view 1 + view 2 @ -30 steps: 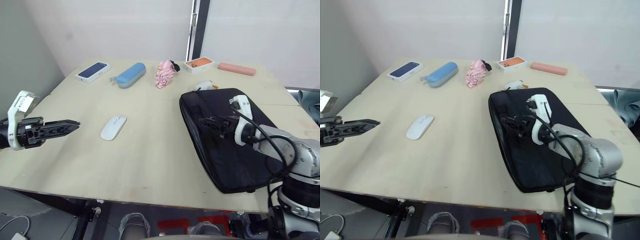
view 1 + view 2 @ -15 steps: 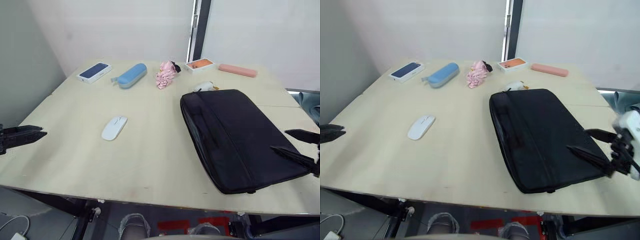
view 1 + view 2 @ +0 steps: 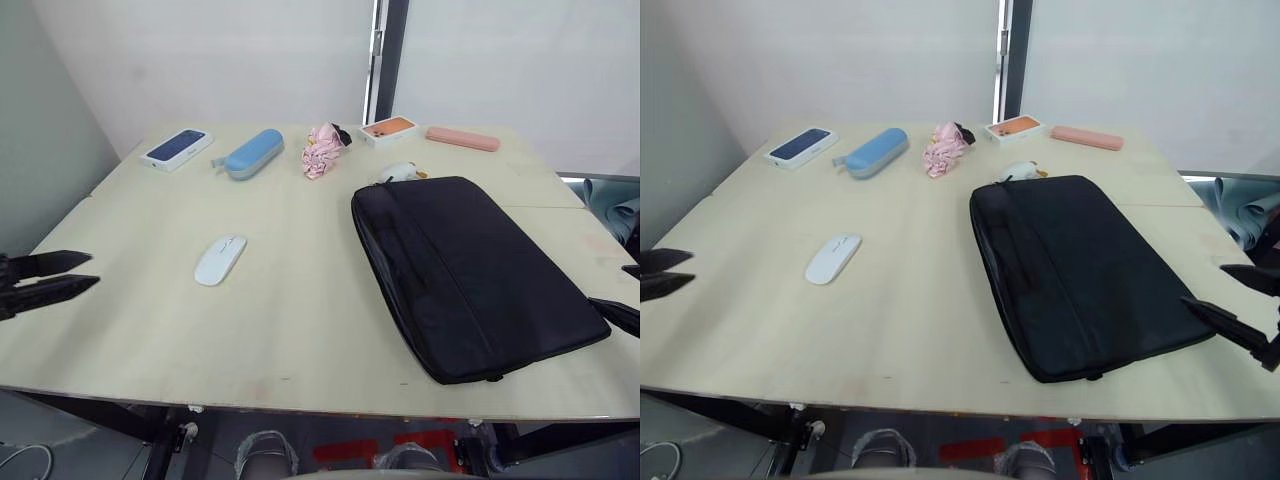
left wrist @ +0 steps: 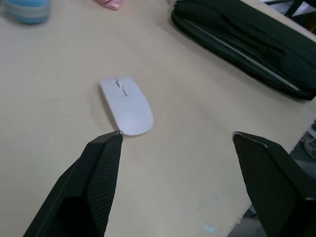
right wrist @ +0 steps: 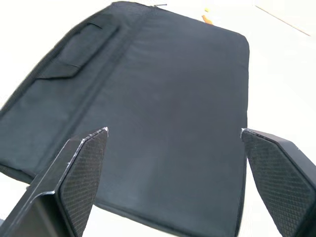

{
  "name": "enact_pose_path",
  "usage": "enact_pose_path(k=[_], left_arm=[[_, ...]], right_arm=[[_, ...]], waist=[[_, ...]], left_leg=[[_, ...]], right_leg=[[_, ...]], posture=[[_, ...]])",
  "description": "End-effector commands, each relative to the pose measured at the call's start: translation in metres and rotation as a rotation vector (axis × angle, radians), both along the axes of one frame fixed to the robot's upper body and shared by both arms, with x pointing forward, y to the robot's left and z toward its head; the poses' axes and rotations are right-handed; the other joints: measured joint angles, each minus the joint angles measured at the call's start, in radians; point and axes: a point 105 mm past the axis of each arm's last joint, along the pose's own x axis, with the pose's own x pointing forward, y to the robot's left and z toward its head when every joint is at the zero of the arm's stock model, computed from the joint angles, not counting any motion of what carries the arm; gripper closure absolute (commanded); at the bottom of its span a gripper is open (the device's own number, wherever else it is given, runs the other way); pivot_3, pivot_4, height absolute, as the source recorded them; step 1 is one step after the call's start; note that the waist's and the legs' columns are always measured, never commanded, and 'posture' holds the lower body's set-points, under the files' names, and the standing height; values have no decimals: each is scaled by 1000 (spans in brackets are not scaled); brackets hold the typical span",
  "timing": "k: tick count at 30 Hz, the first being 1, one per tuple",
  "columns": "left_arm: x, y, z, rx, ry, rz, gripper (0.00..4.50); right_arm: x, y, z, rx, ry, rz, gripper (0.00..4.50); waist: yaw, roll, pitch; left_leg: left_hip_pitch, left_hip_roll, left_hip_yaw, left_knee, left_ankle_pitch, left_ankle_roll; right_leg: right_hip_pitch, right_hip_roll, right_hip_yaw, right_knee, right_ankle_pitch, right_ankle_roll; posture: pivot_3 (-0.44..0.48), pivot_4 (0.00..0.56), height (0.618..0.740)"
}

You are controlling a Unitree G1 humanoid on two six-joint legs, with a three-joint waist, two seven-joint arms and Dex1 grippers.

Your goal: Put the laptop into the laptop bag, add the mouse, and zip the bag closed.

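The black laptop bag [image 3: 470, 275] lies flat on the right half of the table, its handles folded onto its left side. The white mouse [image 3: 220, 260] rests on the bare wood left of the middle. The laptop is out of view. My left gripper [image 3: 78, 273] hovers open at the table's left edge, well short of the mouse; in the left wrist view the mouse [image 4: 127, 104] lies just past the left fingertip. My right gripper [image 3: 1205, 286] is open at the right edge, beside the bag's near right corner, and looks over the bag [image 5: 158, 108].
Along the far edge sit a dark-blue phone box [image 3: 178, 148], a blue case [image 3: 253, 152], a pink crumpled cloth [image 3: 322, 150], an orange phone box [image 3: 389, 128] and a pink pencil case [image 3: 462, 138]. A small white duck-like toy [image 3: 402, 172] touches the bag's far corner.
My right gripper has drawn back from above the bag to the table's right edge. My left gripper has pulled back to the left edge. The head camera has shifted slightly.
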Motion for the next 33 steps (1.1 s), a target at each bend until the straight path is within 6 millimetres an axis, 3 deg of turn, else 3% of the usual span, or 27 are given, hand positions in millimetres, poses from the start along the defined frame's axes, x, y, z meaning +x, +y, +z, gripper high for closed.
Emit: enact_pose_path(k=[1, 2, 3, 6, 10, 11, 14, 22, 27, 33], left_arm=[[5, -19, -4, 104, -70, -33, 760], [8, -23, -7, 111, -73, -22, 760], [38, -38, -12, 105, -88, 7, 760], [100, -69, -10, 113, -123, 100, 760], [133, -78, -18, 66, -131, 252, 760], [136, -81, -20, 57, -127, 268, 760], [137, -87, -36, 80, -112, 288, 38], [125, -77, -53, 59, -48, 401, 38], [129, -95, -63, 68, -9, 359, 38], [140, -102, -76, 107, 18, 342, 38]], right_arm=[[7, 46, 16, -41, -50, 177, 29], [11, 57, 20, -29, -69, 209, 29], [15, 71, 23, -24, -77, 253, 29], [26, 106, 26, -37, -95, 358, 29], [36, 151, 31, -56, -132, 493, 29], [36, 159, 32, -56, -138, 518, 29], [35, 172, 35, -52, -155, 561, 0], [37, 171, 33, -56, -149, 547, 0], [31, 177, 39, -48, -170, 573, 0], [30, 182, 44, -47, -179, 580, 0]], waist=[[-1, -1, 0], [1, -1, 0], [4, 0, -1], [39, 6, 0], [24, 6, -2], [13, 5, -2], [2, 3, -3], [11, 2, -3], [19, 1, -3], [16, 1, -3]], left_leg=[[0, 0, 0, 0, 0, 1], [0, 1, 0, 0, 1, 1], [0, 2, 0, 0, 1, 2], [3, 2, 3, 2, 4, 6], [2, 1, 20, 5, 14, 10], [1, 1, 21, 6, 15, 10], [-5, 0, 23, 6, 17, 12], [-15, 1, 20, 4, 19, 16], [-14, 1, 20, 5, 16, 12], [-14, 1, 20, 7, 16, 12]], right_leg=[[0, 0, 0, 1, 0, 0], [0, 1, 0, 1, 0, 0], [0, 1, -1, 1, 0, 0], [8, -6, -10, 5, 0, 0], [6, -15, -6, 13, 0, 0], [5, -15, -4, 13, 0, 0], [0, -15, -4, 11, 1, 2], [-6, -15, -7, 8, 2, 4], [-6, -15, -7, 9, 2, 5], [-6, -15, -7, 10, 4, 7]], posture=[[0, 150, 740], [0, 150, 740], [0, 150, 740], [0, 150, 740], [0, 150, 740], [0, 150, 740], [0, 150, 740], [0, 150, 740], [0, 150, 740], [0, 150, 740]])
